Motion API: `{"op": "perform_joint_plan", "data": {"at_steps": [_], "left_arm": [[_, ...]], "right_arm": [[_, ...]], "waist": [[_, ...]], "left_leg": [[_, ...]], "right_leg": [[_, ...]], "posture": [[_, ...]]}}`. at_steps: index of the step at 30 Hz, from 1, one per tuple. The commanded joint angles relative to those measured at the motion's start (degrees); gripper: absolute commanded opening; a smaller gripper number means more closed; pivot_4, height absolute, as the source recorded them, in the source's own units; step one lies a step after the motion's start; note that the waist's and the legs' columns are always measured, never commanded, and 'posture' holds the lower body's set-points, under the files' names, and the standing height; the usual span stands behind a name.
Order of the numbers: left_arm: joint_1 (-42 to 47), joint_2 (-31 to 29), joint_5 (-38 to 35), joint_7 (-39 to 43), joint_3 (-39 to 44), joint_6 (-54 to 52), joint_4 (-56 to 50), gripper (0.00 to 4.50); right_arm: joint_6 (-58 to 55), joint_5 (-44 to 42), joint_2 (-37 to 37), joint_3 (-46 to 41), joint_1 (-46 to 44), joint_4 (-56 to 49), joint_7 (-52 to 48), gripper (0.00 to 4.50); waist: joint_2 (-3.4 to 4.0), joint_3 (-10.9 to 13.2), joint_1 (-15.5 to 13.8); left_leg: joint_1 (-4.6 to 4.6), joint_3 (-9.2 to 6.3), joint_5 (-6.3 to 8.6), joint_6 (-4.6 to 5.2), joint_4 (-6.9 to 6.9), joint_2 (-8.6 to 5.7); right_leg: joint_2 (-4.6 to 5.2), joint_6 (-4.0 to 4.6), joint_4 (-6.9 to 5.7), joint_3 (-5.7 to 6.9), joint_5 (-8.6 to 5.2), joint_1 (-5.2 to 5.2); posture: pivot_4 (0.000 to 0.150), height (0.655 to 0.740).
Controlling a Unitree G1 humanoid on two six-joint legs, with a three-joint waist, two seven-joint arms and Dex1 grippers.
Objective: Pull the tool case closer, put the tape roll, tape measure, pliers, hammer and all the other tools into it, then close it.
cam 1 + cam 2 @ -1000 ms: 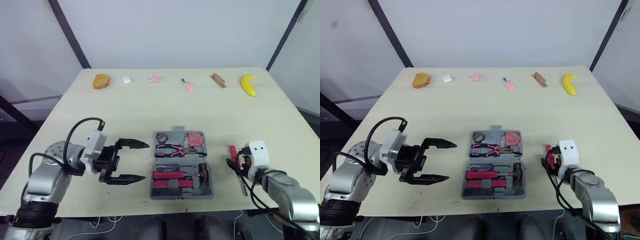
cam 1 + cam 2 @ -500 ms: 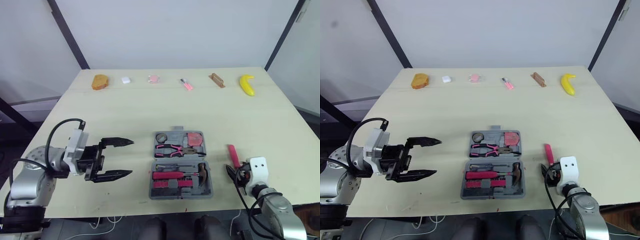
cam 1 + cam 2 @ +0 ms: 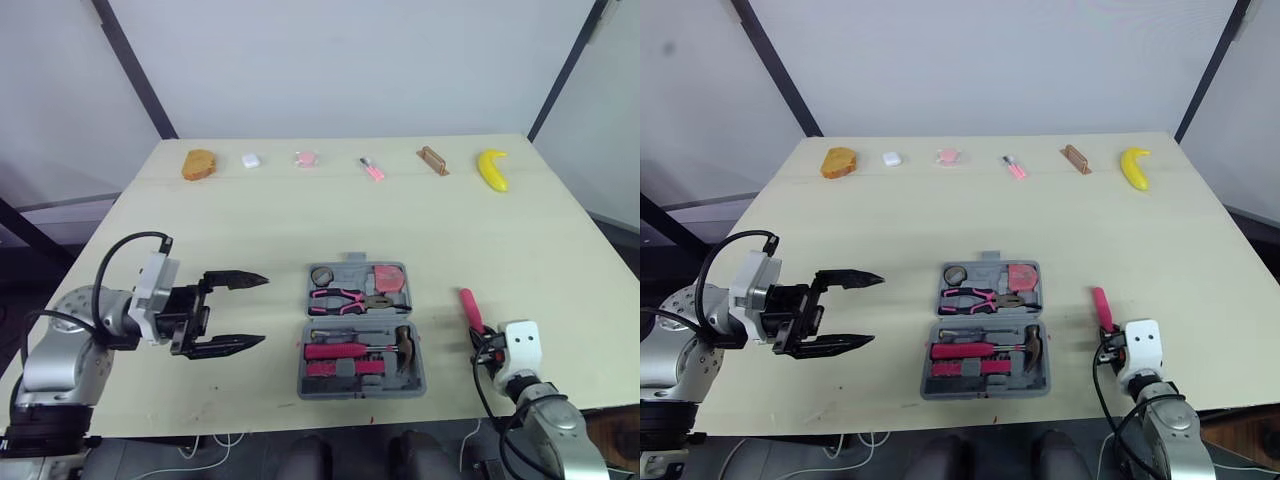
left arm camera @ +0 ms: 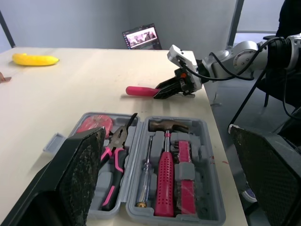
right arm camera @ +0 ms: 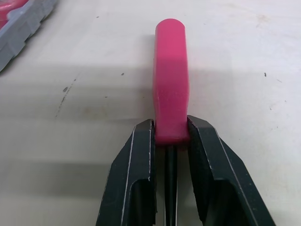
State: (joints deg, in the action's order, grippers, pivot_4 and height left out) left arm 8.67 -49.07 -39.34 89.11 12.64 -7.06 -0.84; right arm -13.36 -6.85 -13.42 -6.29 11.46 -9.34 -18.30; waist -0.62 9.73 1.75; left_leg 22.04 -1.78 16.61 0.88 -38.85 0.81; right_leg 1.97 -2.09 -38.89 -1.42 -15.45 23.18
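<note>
Left gripper hovered over the front left of the table, jaws spread wide with nothing between them, tips pointing toward the case but well apart from it. The grey case lay open and flat near the table's front edge, between the two grippers. Its far half held the tape roll, the pliers with pink grips, and the red tape measure. Its near half held a clear-handled screwdriver and, at its right end, the hammer. To the right of the case, apart from it, a pink-handled tool lay out over the table. The right gripper, at the front right corner, had its jaws clamped on the near end of that handle, and a thin dark shaft ran back between its fingers. Whether the handle rested on the table could not be told. Along the far edge stood a row of loose things, from left to right: an orange-brown lump, a small white piece, a pale pink piece, a small pink item, a brown block and a banana.
</note>
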Motion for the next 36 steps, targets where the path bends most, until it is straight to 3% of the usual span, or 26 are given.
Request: {"op": "perform_joint_plan", "data": {"at_steps": [1,6,12,16,19,27,36], "left_arm": [[0.0,-0.7,0.3,3.3,-0.2,1.1,0.0,4.5],[-0.2,-1.3,0.3,3.4,-1.4,2.0,0.2,4.5],[-1.6,-4.3,0.5,3.4,-6.1,8.5,1.1,4.5],[-2.3,-6.7,-2.0,3.4,-9.2,11.8,0.8,4.5],[-3.3,-9.0,-3.9,3.4,-10.8,14.1,0.8,4.5],[-5.7,-11.7,-6.2,3.4,-11.9,17.9,1.8,4.5],[-7.1,-14.5,-6.9,3.4,-12.9,20.3,3.1,4.5]], "right_arm": [[0.1,-0.2,-3.2,0.3,0.8,-3.8,-2.9,0.41],[-5.8,-4.2,-11.7,4.5,0.6,-12.9,-13.6,0.41],[-20.4,-11.2,-28.8,14.1,-4.1,-26.7,-31.0,0.41],[-28.0,-11.0,-30.8,22.2,-16.4,-29.4,-32.8,0.41],[-25.1,-6.0,-33.9,27.7,-15.8,-28.9,-33.5,0.41],[-29.6,3.7,-28.6,41.4,-27.6,-26.0,-30.7,0.41],[-32.4,8.4,-23.2,49.1,-35.6,-22.5,-31.2,0.41]], "waist": [[0.01,0.0,0.0],[0.04,0.0,0.1],[0.08,0.1,0.2],[-0.15,0.1,0.4],[-0.18,0.1,-0.5],[-0.15,0.1,-0.8],[-0.16,0.1,-0.9]], "left_leg": [[0.0,0.0,0.0,0.0,0.0,0.0],[-0.01,0.0,0.0,0.0,0.0,0.0],[-0.01,-0.04,0.0,0.0,-0.01,0.05],[-0.05,-0.04,0.0,0.0,-0.03,0.12],[-0.01,-0.14,0.0,0.0,-0.04,0.11],[0.52,-0.1,0.0,0.0,-0.33,0.08],[0.58,-0.22,0.0,0.0,-0.34,0.06]], "right_leg": [[0.0,0.0,0.01,0.0,0.0,0.0],[-0.03,0.0,-0.02,-0.01,0.0,0.0],[-0.04,0.0,0.01,0.04,0.0,-0.03],[-0.08,0.01,0.02,0.06,0.0,-0.06],[-0.06,0.02,0.03,0.16,0.0,-0.06],[0.0,0.0,0.0,0.21,0.01,0.34],[-0.02,0.01,-0.01,0.35,0.01,0.34]], "posture": [[0.15,0.74],[0.15,0.74],[0.15,0.74],[0.15,0.74],[0.15,0.74],[0.15,0.74],[0.15,0.74]]}}
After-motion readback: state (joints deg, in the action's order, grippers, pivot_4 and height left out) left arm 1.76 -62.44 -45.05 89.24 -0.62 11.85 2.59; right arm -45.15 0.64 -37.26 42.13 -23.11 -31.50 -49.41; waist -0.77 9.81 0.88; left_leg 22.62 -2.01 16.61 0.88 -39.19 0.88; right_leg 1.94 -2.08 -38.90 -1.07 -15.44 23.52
